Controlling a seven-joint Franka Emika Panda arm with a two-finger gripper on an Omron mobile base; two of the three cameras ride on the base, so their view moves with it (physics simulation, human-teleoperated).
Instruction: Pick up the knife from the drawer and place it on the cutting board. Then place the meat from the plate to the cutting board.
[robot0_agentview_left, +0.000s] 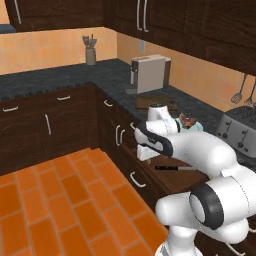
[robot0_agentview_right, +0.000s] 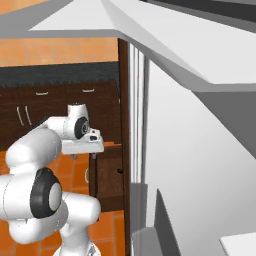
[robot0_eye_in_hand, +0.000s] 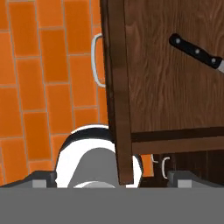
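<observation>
My two-finger gripper (robot0_eye_in_hand: 107, 176) hangs with jaws spread wide and empty over the front wall of the open dark brown wooden drawer (robot0_eye_in_hand: 170, 83), and the slim black-handled, silver-bladed knife (robot0_eye_in_hand: 197, 54) lies inside, near the middle of the drawer's width, its long axis diagonal.

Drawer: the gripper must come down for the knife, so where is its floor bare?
The drawer floor is bare between its front wall and the knife, and down to the side wall. The knife crowds only the middle of the drawer's width.
</observation>
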